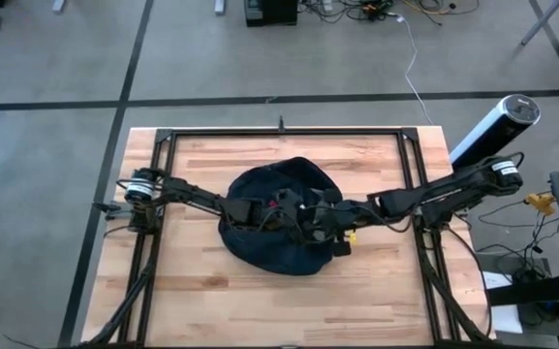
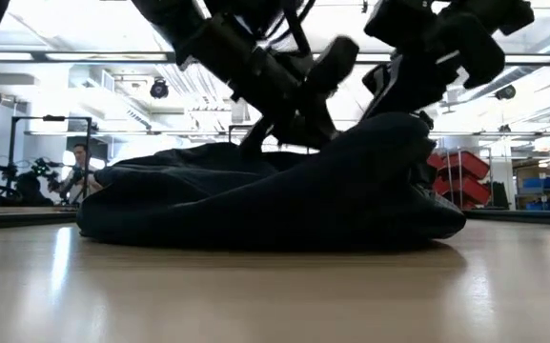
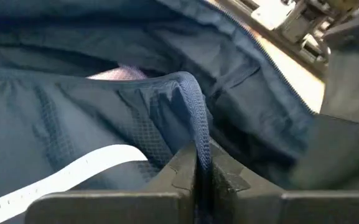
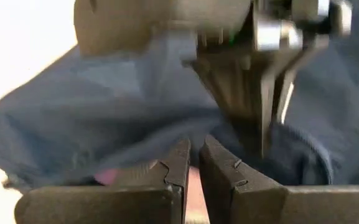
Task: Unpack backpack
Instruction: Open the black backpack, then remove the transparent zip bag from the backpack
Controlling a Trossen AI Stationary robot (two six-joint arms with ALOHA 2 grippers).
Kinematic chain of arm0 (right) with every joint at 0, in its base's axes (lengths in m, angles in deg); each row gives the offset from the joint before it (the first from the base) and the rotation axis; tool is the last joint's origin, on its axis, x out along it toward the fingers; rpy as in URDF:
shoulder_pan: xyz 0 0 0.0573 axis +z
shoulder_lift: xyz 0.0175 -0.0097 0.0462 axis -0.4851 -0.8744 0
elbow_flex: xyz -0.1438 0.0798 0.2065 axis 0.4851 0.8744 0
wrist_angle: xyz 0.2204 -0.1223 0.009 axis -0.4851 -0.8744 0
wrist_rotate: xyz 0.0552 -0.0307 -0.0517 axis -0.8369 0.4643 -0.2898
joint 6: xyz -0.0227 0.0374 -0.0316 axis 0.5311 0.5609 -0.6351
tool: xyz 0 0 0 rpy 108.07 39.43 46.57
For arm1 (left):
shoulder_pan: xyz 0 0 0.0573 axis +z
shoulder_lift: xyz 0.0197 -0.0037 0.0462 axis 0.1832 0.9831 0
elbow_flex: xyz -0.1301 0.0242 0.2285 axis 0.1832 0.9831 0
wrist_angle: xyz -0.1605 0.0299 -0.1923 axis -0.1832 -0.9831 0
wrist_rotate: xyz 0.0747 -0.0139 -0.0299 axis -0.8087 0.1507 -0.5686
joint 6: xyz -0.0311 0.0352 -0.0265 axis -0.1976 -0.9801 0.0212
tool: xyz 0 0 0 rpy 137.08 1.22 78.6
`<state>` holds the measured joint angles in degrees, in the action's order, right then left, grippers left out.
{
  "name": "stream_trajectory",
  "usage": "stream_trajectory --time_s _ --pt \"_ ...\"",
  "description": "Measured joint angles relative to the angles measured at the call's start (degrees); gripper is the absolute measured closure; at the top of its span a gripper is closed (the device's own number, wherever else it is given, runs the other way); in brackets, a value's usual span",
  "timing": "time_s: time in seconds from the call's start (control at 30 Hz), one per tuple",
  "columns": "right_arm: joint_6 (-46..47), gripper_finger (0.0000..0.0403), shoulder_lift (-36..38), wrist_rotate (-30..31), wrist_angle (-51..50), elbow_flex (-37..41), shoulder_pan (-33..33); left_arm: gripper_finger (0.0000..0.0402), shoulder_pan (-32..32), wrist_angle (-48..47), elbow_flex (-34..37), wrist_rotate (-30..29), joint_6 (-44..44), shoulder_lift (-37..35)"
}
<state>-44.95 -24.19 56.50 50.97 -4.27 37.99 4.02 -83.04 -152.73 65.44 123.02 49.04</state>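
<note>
On the left we see the left arm reaching in from the table's left edge, its left gripper over the middle of the backpack. Its fingers are pressed together on a fold of the bag's mesh-edged navy lining, which rises in a narrow ridge between them. A white strip lies on the fabric just beside that fold, and a patch of pink shows deeper inside the opening.

The backpack sits slumped at the centre of the wooden table, its mouth turned upward under both arms.

On the right, the right arm comes in from the table's right edge, and the right gripper is raised over the middle of the bag, right next to the left one. Its fingers stand nearly together with a thin gap; we cannot tell whether any fabric is caught between them.
</note>
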Motion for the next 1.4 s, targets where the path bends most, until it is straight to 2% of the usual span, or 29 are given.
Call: stream_trajectory --time_s 0.1,0.2,0.43,0.63,0.73,0.87,0.93,1.03,1.2,1.3,1.4 --pt "1.58 0.0384 2.00 3.18 -1.02 0.00 -0.87 0.0400 -2.02 -2.40 -0.74 -1.78 -0.16 -3.32" --pt "3.07 0.0384 1.88 3.89 -1.95 -0.43 -2.65 0.0401 -4.88 -8.21 -2.79 -6.18 -0.79 -6.99" --pt "2.28 0.0384 -6.96 -0.16 -6.62 -9.01 -7.84 0.0401 -11.44 -23.76 -8.38 -15.32 0.79 -12.36" --pt "2.93 0.0384 -12.61 -1.25 -16.54 -10.92 -9.73 0.0401 -17.84 -41.84 -10.45 -22.15 19.75 -12.47" --pt "8.34 0.0384 -11.86 -6.60 -22.45 -8.74 -9.32 0.0401 -22.33 -50.60 -9.30 -25.15 34.57 -11.89" --pt "15.64 0.0384 -7.45 -15.45 -28.12 -5.51 -6.72 0.0401 -28.72 -57.01 -6.81 -30.17 52.34 -10.88" --pt "16.23 0.0384 -3.88 -17.02 -26.94 -4.59 -4.57 0.0401 -30.91 -57.24 -5.06 -31.61 57.23 -10.43" --pt "14.38 0.0384 -0.43 -16.60 -19.16 -4.51 -3.16 0.0401 -32.74 -57.23 -2.81 -32.36 60.60 -9.56" --pt "7.82 0.0384 -1.17 -15.11 -5.02 -4.64 -3.53 0.0401 -32.38 -56.56 -1.40 -33.57 61.87 -9.05" --pt "6.83 0.0383 -5.21 -9.41 -3.77 -5.20 -4.85 0.0401 -31.95 -55.84 -1.77 -34.53 58.44 -9.09" --pt "6.33 0.0365 -9.76 -3.16 -5.03 -6.34 -7.05 0.0401 -31.80 -55.61 -2.52 -34.91 55.87 -9.26"
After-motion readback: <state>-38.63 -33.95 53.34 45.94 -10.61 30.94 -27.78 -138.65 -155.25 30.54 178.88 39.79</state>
